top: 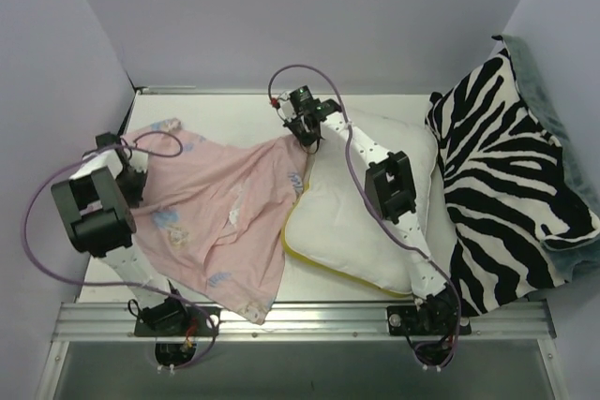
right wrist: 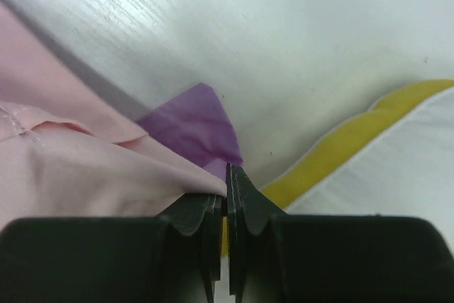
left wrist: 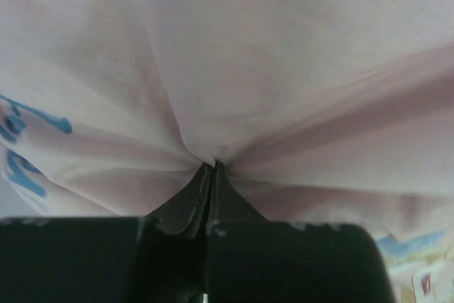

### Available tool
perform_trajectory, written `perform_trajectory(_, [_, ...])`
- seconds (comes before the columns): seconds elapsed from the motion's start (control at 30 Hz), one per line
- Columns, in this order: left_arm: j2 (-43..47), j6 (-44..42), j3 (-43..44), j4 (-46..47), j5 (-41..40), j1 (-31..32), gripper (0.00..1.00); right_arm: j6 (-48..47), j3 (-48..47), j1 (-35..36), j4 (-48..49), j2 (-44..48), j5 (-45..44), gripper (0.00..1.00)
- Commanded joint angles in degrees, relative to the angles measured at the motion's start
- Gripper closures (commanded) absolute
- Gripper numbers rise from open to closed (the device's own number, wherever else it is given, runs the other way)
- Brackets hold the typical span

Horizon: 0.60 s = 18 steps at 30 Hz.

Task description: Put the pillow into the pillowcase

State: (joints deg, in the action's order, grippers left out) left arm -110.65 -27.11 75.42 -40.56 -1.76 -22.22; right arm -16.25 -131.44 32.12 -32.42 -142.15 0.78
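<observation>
Two grippers are in front of you, and both are clamped on cloth. Your left gripper [left wrist: 212, 169] has its jaws pressed together with no gap, and a pinch of the pillowcase [top: 220, 213] is caught between the tips, so the pale pink fabric fans out from that point in tight creases across the whole wrist view. Your right gripper [right wrist: 230, 173] is not quite closed, on the pillowcase's edge: pink cloth runs into the jaws from 9 o'clock, and a small fold of the purple outer face peeks out at 11 o'clock, lying on the white table [top: 234, 110]. At 3 o'clock of those fingers the pillow's yellow band [right wrist: 340, 143] curves past, close beside them. From above, the pillowcase lies spread pink side up and rumpled, over the left half of the table, with the left gripper at its 9 o'clock side and the right gripper at its 2 o'clock corner. That corner meets the pillow [top: 352, 217] at the pillow's 11 o'clock. The pillow lies flat, outside the case, under the right arm. At its 3 o'clock, a zebra-striped blanket [top: 506, 185] is heaped against the wall.
</observation>
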Motion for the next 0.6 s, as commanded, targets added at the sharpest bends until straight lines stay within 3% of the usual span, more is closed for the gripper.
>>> perform_trajectory(0.0, [9.1,1.7,-9.6,-8.0,-1.0,-0.5,1.0,-2.8,-2.1,0.8,4.1,-1.1,-3.0,0.98])
perform_trajectory(0.07, [14.6,3.4,-12.6,-8.9,-1.1,-1.2,1.0,-3.4,-2.3,1.5,6.3,-1.2,-3.8,0.78])
perform_trajectory(0.1, [16.3,4.6,-13.4,-9.2,-1.6,-1.1,0.98,-3.6,-2.4,1.6,6.5,-1.1,-3.8,0.52])
perform_trajectory(0.13, [18.0,5.0,-13.3,-8.9,-1.5,-0.8,0.68,-3.7,-2.5,1.9,6.5,-0.9,-3.7,0.41])
perform_trajectory(0.17, [21.1,5.5,-12.7,-8.0,-0.2,-0.5,0.51,-3.7,-1.9,2.3,6.5,0.6,-4.1,0.34])
perform_trajectory(0.2, [22.2,5.8,-11.5,-7.3,1.4,0.3,0.41,-3.8,-0.8,2.4,6.5,1.9,-4.0,0.26])
perform_trajectory(0.23, [23.2,6.0,-9.2,-6.4,2.5,1.6,0.3,-3.7,0.5,2.5,6.5,4.9,-3.9,0.23])
perform_trajectory(0.27, [23.7,6.1,-7.5,-4.8,3.5,2.9,0.27,-3.5,3.4,2.6,6.4,6.7,-3.3,0.22])
perform_trajectory(0.43, [17.9,4.2,-0.8,-3.7,8.2,13.8,0.26,-0.3,10.5,2.2,1.5,19.0,2.6,0.18])
perform_trajectory(0.57, [7.7,2.2,2.5,-3.6,10.9,19.3,0.25,3.5,12.8,0.8,-10.1,24.6,9.3,0.13])
